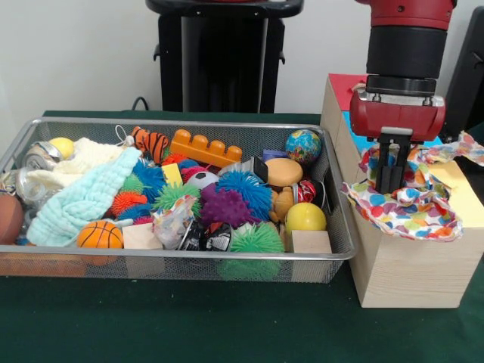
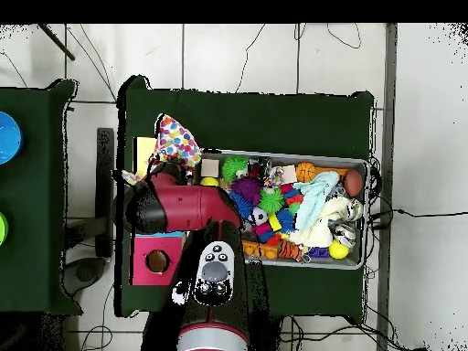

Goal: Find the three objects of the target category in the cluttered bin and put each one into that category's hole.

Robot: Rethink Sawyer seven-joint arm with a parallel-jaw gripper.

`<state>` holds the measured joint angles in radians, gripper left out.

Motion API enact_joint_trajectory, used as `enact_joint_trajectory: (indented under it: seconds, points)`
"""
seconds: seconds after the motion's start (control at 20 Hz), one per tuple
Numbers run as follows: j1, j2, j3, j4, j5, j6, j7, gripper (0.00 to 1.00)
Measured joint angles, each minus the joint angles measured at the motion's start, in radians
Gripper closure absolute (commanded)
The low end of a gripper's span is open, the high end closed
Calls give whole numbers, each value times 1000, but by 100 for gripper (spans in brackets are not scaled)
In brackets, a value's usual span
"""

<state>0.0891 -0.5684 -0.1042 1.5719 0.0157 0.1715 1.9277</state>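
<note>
The red and black arm comes down at the right of the front view, and its gripper (image 1: 391,180) stands over the yellow top of the pale wooden box (image 1: 401,272). The black fingers (image 1: 385,168) hang close together and reach into a heap of dotted cloth (image 1: 412,204), white fabric printed with red, orange, blue, green and yellow dots. Whether the fingers pinch the cloth or merely press among its folds cannot be told. The cloth lies bunched on the box top, spilling over the front edge and trailing toward the right; the hole beneath it is hidden. How many cloths make up the heap cannot be told.

From overhead the dotted cloth (image 2: 176,143) shows at the end of the row of boxes, with the arm's red body covering the box next to it, and the red-topped box's round hole (image 2: 157,262) lies open at the other end.

The wire mesh bin (image 1: 189,262) sits on the green counter (image 1: 227,325) just beside the box. It holds a mint-green towel (image 1: 83,200), a cream knitted cloth (image 1: 83,155), a small basketball (image 1: 100,235), spiky rubber balls (image 1: 246,189) in several colours, an orange building brick (image 1: 204,148), a globe ball (image 1: 303,145), a yellow ball (image 1: 305,218) and wooden blocks (image 1: 310,241).
</note>
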Motion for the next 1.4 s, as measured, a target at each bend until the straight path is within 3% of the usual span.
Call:
enact_joint_trajectory:
  seconds: [1.4]
  points:
    - [-31, 3, 48, 3, 56, -3, 0, 100]
